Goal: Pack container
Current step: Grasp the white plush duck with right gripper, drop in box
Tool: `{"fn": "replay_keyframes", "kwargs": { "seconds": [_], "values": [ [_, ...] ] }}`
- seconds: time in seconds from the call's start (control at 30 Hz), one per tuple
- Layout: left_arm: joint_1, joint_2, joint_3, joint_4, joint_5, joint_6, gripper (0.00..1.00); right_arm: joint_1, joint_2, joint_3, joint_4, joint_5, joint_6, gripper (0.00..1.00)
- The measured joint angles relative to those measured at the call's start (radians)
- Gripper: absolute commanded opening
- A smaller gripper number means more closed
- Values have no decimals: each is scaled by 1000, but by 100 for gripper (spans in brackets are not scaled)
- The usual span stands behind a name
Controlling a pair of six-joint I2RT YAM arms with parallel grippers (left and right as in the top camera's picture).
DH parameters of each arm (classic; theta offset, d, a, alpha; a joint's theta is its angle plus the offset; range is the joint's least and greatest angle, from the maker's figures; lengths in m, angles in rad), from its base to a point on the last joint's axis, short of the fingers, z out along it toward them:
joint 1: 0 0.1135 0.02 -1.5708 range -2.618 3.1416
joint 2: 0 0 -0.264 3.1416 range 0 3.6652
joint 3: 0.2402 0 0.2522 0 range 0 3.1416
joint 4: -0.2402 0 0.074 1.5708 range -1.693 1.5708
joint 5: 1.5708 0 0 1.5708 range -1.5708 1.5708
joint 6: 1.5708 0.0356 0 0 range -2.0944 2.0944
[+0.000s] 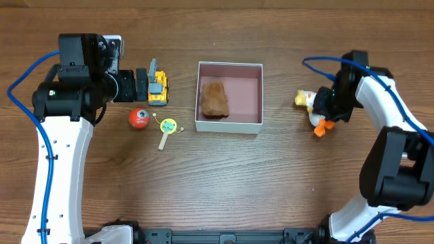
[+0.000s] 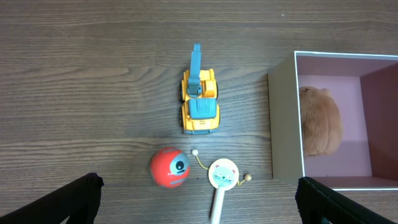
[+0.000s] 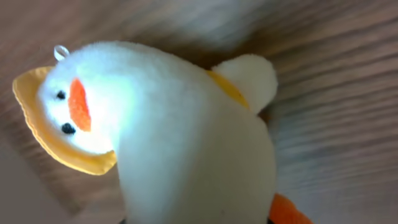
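The container (image 1: pixel 229 125), a white-walled box with a pink inside, sits mid-table and holds a brown plush (image 1: pixel 214 99). It also shows in the left wrist view (image 2: pixel 285 124), with the plush (image 2: pixel 318 121) inside. My left gripper (image 1: pixel 146 85) is open and empty (image 2: pixel 199 208), above a yellow toy excavator (image 1: pixel 159 88) (image 2: pixel 199 99), a red ball (image 1: pixel 139 117) (image 2: pixel 168 167) and a cat-face rattle drum (image 1: pixel 167 127) (image 2: pixel 222 174). My right gripper (image 1: pixel 329 102) is shut on a white duck plush (image 1: pixel 309 102) right of the container. The duck (image 3: pixel 186 137) fills the right wrist view around the jaws (image 3: pixel 196 219).
The wooden table (image 1: pixel 271 183) carries everything. The three small toys lie close together, left of the container. The duck's orange feet (image 1: pixel 322 127) hang toward the front. Blue cables loop beside both arms.
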Motion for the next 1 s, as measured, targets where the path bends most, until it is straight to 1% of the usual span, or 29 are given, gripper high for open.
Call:
{"fn": "replay_keyframes", "kwargs": {
  "seconds": [0.07,0.13,0.23,0.33,0.4,0.5,0.6,0.67,0.7,0.73,0.77,0.8,0.83,0.87,0.9,0.93,1.0],
  "values": [
    [0,0,0,0,0,0,100,50,-81,60,-29,-21,10,8],
    [0,0,0,0,0,0,100,139,-204,115,-14,-30,34,8],
    [0,0,0,0,0,0,100,328,-391,171,52,-50,98,8],
    [0,0,0,0,0,0,100,453,-437,179,73,-14,172,7],
    [0,0,0,0,0,0,100,521,-397,167,93,49,247,5],
    [0,0,0,0,0,0,100,605,-227,119,166,135,369,5],
    [0,0,0,0,0,0,100,635,-79,111,254,161,408,5],
    [0,0,0,0,0,0,100,637,-4,107,265,183,433,5],
    [0,0,0,0,0,0,100,636,13,105,265,193,441,7],
    [0,0,0,0,0,0,100,633,24,105,265,200,448,14],
    [0,0,0,0,0,0,100,631,29,105,266,211,452,28],
    [0,0,0,0,0,0,100,629,30,105,265,215,453,37],
    [0,0,0,0,0,0,100,625,30,105,267,221,459,50],
    [0,0,0,0,0,0,100,625,30,105,266,224,455,57],
    [0,0,0,0,0,0,100,624,30,105,266,225,444,61],
    [0,0,0,0,0,0,100,624,30,105,266,230,424,70],
    [0,0,0,0,0,0,100,624,30,105,266,233,384,72]
  ]
}}
